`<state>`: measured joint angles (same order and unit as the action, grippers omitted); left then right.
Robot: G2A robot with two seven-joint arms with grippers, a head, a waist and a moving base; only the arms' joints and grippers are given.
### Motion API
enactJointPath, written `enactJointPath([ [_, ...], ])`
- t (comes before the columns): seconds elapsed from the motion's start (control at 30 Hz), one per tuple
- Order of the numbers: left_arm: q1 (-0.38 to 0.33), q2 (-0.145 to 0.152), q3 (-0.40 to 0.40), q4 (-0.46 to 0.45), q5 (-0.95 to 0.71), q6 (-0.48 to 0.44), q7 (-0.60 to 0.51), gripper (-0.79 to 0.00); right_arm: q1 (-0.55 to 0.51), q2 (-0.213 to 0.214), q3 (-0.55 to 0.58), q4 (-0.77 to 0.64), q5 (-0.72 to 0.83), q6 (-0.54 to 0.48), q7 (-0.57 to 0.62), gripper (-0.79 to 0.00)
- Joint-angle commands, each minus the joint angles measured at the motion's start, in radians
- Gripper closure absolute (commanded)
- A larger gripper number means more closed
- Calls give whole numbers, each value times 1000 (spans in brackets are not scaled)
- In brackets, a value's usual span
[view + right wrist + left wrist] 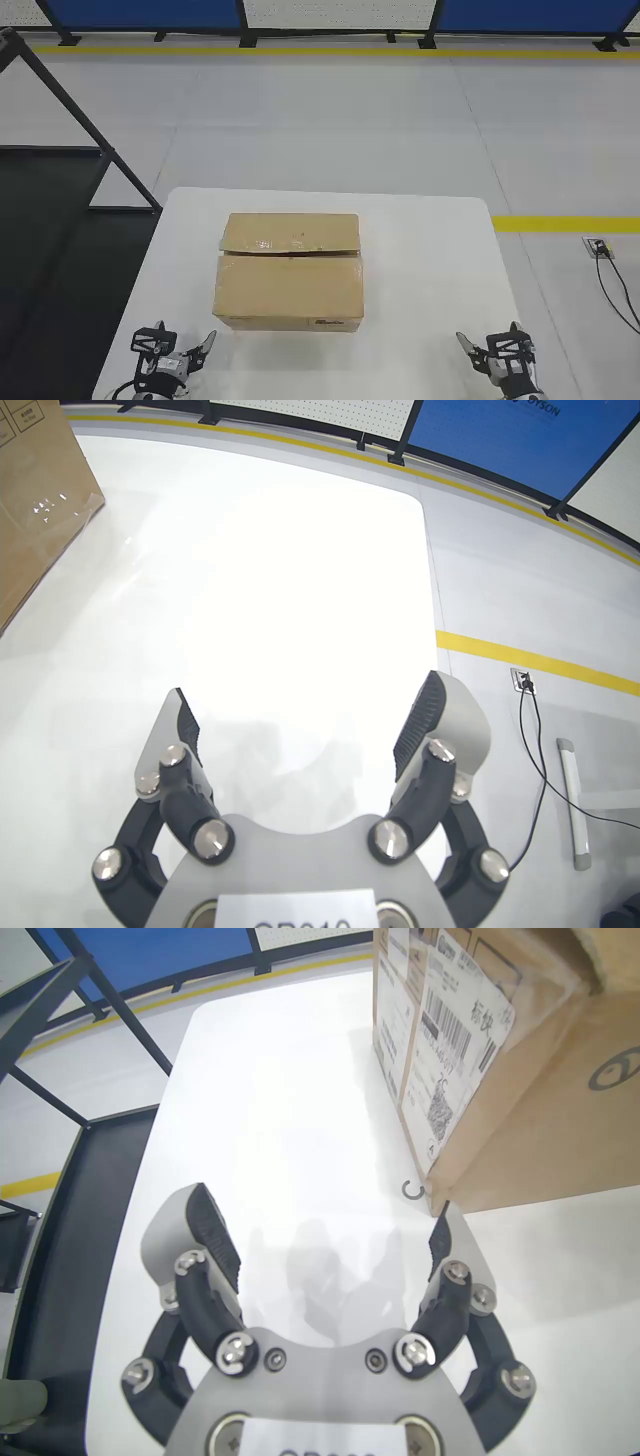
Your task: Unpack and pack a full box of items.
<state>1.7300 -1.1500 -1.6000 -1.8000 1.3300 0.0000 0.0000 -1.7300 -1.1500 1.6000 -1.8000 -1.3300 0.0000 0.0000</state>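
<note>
A brown cardboard box [289, 271] sits in the middle of the white table [430, 260], its top flaps folded down with a seam across the lid. White shipping labels cover the box's side [440, 1043] in the left wrist view. My left gripper [174, 350] stands open at the table's near left corner, just off the box's near left corner, holding nothing. My right gripper [495, 350] stands open at the near right, well apart from the box [35, 500]. In their own wrist views, the left gripper [320, 1223] and the right gripper [305, 710] hang above bare table.
A small metal C-shaped clip [412, 1189] lies on the table by the box's near corner. A black metal rack [60, 110] stands off the table's left side. A cable and floor socket [598, 247] lie on the floor to the right.
</note>
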Motion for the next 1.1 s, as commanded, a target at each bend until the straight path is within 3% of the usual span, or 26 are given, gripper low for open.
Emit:
enactJointPath([
  [0.0, 0, 0, 0, 0, 0, 0, 0, -784, 0, 0, 0, 0, 0, 0, 0, -785],
  [0.53, -2, 0, 2, -4, -1, -17, 4, -785, 1, 0, -2, -3, 2, -10, 0, -785],
  [0.93, 8, 2, -77, -38, -72, -121, 156, -785, -37, 3, 7, -156, 46, -173, -16, -785],
  [1.07, 17, 5, -108, -54, -137, -208, 131, -785, -64, 6, 21, -251, 53, -234, 14, -785],
])
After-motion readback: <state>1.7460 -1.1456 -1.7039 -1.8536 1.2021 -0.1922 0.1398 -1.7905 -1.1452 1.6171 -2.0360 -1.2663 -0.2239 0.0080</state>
